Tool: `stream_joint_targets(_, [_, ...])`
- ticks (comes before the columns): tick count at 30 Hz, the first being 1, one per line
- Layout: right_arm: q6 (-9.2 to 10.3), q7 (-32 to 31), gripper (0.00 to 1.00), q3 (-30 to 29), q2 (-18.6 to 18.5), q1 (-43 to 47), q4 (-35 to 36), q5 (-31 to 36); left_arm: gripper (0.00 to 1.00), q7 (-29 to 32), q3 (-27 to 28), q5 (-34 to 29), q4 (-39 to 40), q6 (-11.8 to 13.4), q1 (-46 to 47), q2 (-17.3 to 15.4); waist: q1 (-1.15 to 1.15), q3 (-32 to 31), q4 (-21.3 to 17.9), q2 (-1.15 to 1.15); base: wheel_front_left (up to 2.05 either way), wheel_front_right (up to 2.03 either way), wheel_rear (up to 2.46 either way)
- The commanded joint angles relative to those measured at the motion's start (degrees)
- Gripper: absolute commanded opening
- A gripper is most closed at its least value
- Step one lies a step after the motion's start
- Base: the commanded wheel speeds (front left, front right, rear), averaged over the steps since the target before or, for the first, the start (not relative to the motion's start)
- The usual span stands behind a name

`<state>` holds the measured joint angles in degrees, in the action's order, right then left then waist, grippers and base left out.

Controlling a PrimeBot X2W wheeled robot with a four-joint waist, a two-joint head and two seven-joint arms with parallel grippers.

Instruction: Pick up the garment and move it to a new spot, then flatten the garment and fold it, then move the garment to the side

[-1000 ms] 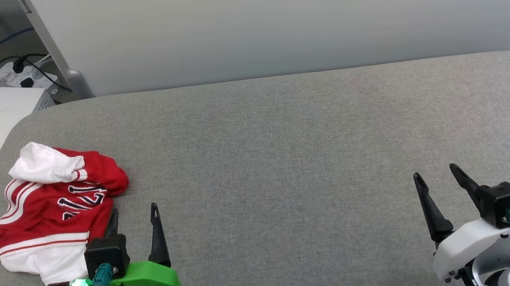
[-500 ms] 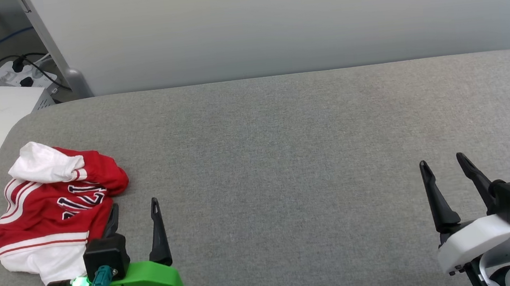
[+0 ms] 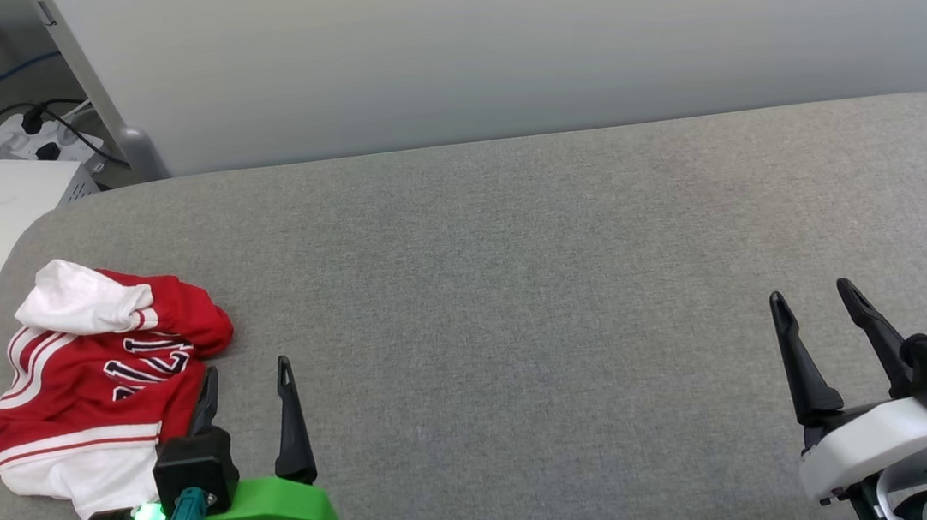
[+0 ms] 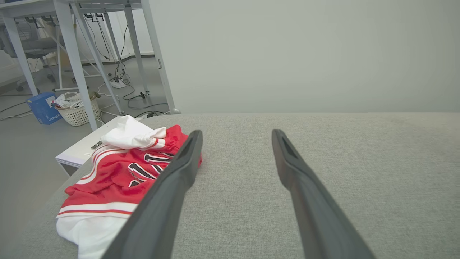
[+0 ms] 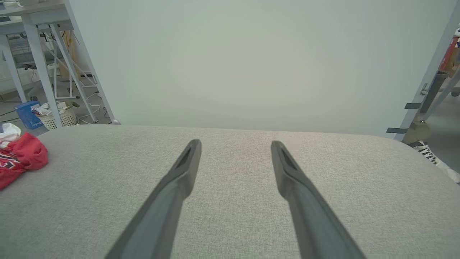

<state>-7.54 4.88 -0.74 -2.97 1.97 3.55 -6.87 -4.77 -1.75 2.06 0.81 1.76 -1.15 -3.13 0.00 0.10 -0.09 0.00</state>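
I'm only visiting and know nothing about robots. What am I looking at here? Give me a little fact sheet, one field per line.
Clothing: red and white jersey, crumpled, black lettering partly showing
Where it lies: left end of the grey fabric-covered table
Left arm: left pincer open and empty, close beside the jersey, not gripping it
Right arm: right pincer open and empty, far across the table from the jersey
Beside the table: white box with a handle
Progress: jersey not yet picked up
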Motion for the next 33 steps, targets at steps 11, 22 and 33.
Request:
stream_joint_targets(11, [0.02, 1.87, 1.00, 0.19, 0.04, 1.18, 1.00, -2.05, 1.00, -1.85, -0.74, 1.39, 0.07, 0.30, -1.01, 0.11, 0.00, -0.26, -0.04, 0.00, 0.00, 0.00, 0.00])
stream_joint_targets(22, [0.03, 3.39, 1.00, 0.21, 0.05, 2.16, 1.48, -2.64, 1.00, -3.40, -1.04, 2.25, -0.43, 0.79, -1.71, 0.14, 0.00, -0.16, -0.06, 0.00, 0.00, 0.00, 0.00])
stream_joint_targets(33, [0.04, 5.13, 1.00, 0.43, 0.06, 2.92, 1.78, -3.22, 1.00, -5.17, -1.62, 2.75, -0.84, 2.23, -2.13, 0.17, 0.00, 0.04, -0.08, 0.00, 0.00, 0.00, 0.00])
